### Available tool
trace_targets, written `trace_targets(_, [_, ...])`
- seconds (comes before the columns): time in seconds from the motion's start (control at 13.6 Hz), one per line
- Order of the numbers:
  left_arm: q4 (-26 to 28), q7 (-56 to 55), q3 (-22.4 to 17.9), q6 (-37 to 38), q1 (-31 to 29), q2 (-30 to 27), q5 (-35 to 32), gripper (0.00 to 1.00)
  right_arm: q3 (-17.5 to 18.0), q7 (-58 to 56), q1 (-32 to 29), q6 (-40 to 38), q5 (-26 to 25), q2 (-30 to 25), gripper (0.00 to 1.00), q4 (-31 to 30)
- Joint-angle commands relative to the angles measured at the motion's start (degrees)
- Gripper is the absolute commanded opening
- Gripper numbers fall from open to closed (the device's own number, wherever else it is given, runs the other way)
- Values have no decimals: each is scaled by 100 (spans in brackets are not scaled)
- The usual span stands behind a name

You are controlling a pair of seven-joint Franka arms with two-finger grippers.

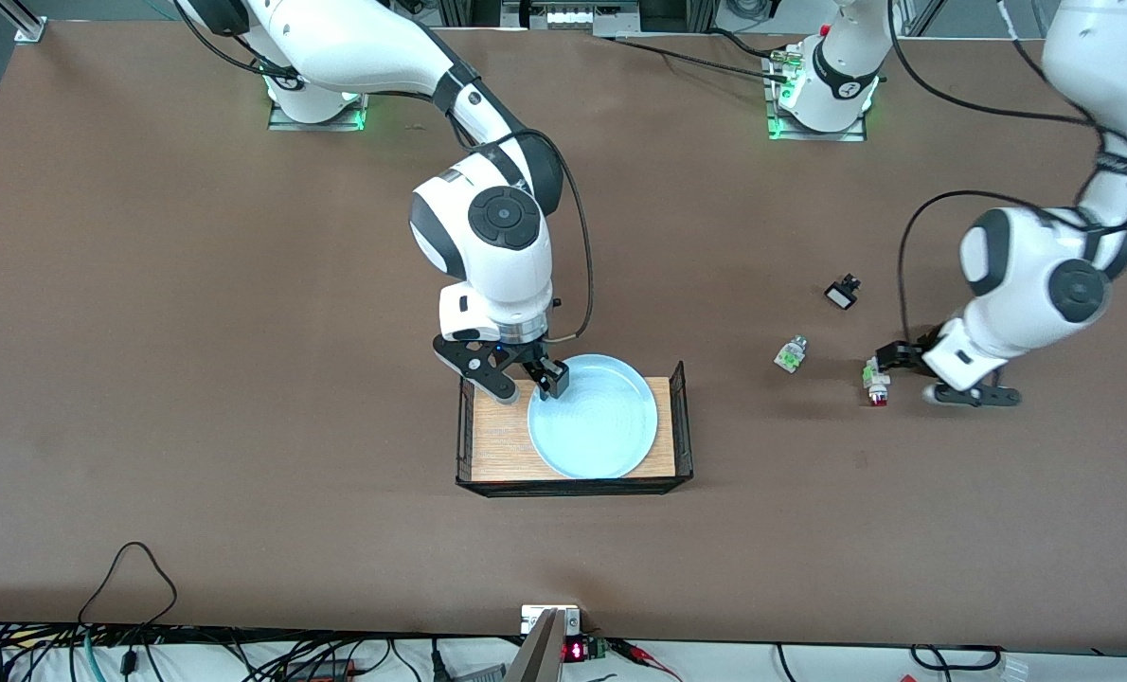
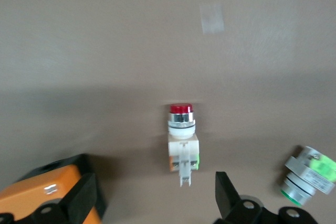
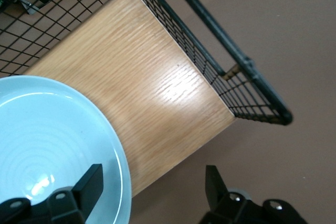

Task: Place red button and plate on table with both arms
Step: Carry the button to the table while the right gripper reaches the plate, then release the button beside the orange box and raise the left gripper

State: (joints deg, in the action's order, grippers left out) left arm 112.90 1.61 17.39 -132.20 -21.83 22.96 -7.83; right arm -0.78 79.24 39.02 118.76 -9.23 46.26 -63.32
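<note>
Lying flat, red button [image 2: 181, 135] points its cap away from the spread left hand [image 2: 157, 195].

Both arms white w/ dark grey joint caps & black cables looped alongside. Right gripper [image 1: 523, 379] & left gripper [image 1: 904, 374] black, w/ visible screws. Bases glow green on table [image 1: 194, 332].

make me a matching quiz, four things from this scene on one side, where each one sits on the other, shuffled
Things:
1. plate
2. red button
3. right tool
4. green-capped part

Places:
A. lying on the bare table, between the open left tool fingers
B. on the wooden tray
C. open, straddling the plate's rim
D. on the table between the tray and the red button

Pairs: 1-B, 2-A, 3-C, 4-D
</note>
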Motion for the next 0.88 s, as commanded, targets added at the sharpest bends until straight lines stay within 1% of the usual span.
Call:
trace_targets(0.0, [-872,147,28,1140,30,-151,62,100,-45,110,53,-46,-96,348,81,522])
trace_targets(0.07, [-1267,147,36,1552,47,-151,62,100,-45,118,62,-46,-96,357,79,531])
trace_targets(0.29, [-2401,147,37,2608,109,-151,132,100,-45,110,62,7,-105,497,78,592])
trace_targets(0.44, [-3061,129,98,3119,214,-160,133,100,-45,110,62,-36,-96,515,65,602])
trace_targets(0.52, [-3238,129,107,3304,267,-256,133,100,-45,101,71,-63,-96,515,59,602])
trace_targets(0.59, [-3344,129,98,3480,354,-370,141,100,-45,101,62,-72,-96,515,59,602])
trace_targets(0.66, [-3414,138,63,3629,442,-475,141,100,-45,101,71,-115,-96,507,63,602])
trace_targets(0.74, [-3415,155,-24,3666,556,-511,150,100,-45,92,62,-203,-96,507,65,602])
trace_targets(0.81, [-3398,129,-329,3648,879,-538,142,100,-45,92,71,-221,-96,507,65,602])
